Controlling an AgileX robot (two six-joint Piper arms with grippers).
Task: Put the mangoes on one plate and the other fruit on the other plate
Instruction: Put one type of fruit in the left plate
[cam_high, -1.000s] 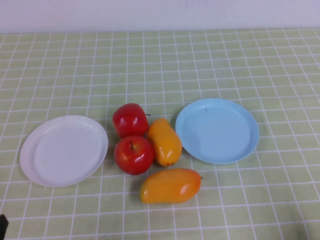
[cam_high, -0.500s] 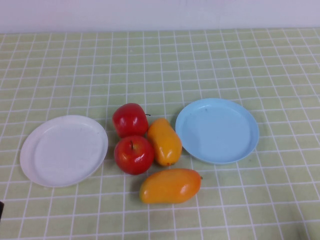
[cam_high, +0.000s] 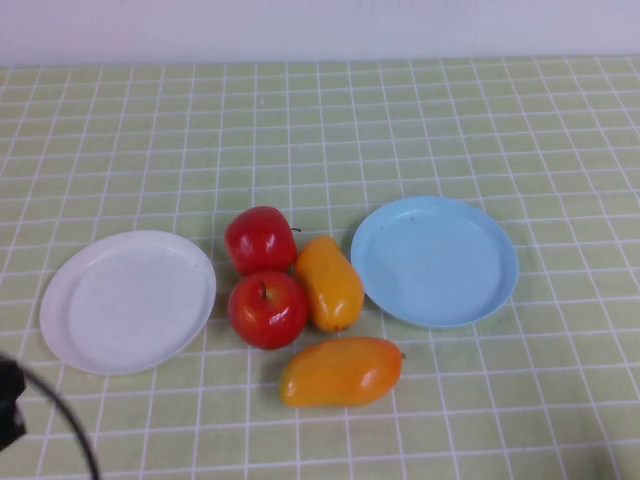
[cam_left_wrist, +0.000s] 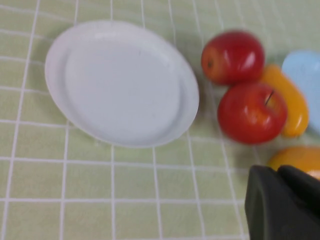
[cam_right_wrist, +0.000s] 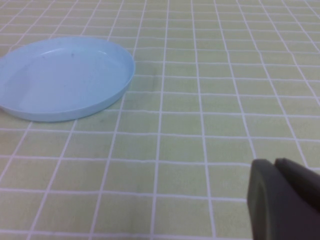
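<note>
Two mangoes (cam_high: 328, 283), two apples (cam_high: 261, 240) between empty plates (cam_high: 128, 300)

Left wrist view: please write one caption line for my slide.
Shut left claw above the table near an empty white plate, two red apples and mangoes.

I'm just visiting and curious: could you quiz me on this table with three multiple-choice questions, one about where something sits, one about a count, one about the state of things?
1. Where do the two apples lie?
A. On the white plate
B. Between the white plate and the blue plate
C. On the blue plate

2. How many mangoes are there?
A. One
B. Two
C. Three

3. What do the plates hold?
A. Nothing
B. Apples
C. Mangoes

Answers:
1 B: the apples sit on the cloth between the white plate and the blue plate.
2 B: two orange fruits show.
3 A: all fruit lies on the cloth; the left claw and right claw are shut and hold nothing.
</note>
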